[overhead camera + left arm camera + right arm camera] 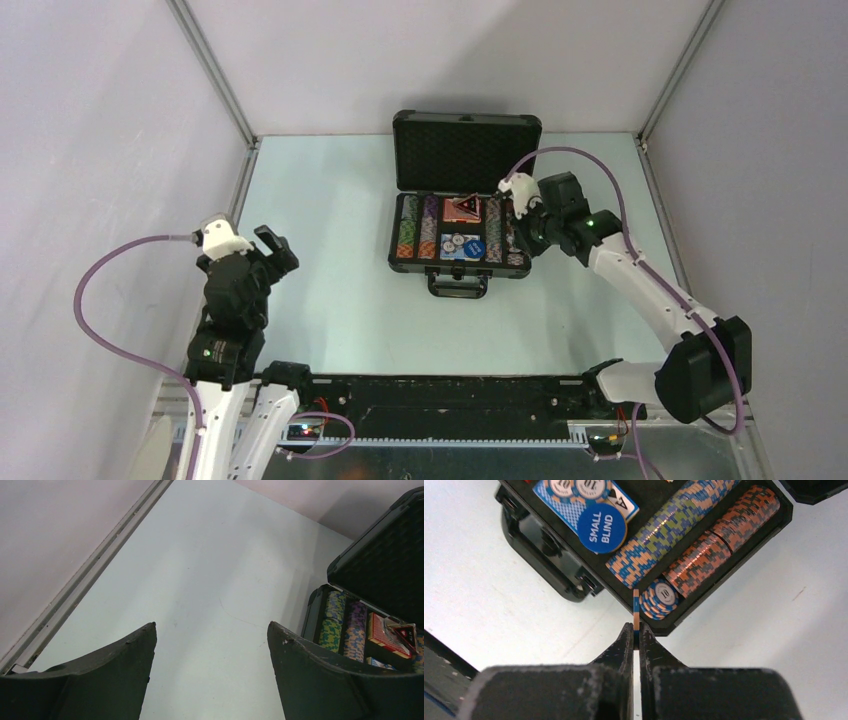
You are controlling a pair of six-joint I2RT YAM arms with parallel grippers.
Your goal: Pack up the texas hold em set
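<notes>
One chip (636, 607) (light, rigid, likely slick) is pinched across its faces by the right gripper (636, 628), above a corner of the briefcase (721, 575).

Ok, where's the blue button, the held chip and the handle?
blue button (601, 528), right wrist view, middle of its face.
held chip (636, 611), right wrist view, its striped edge.
handle (458, 292), top view, its near bar.
</notes>
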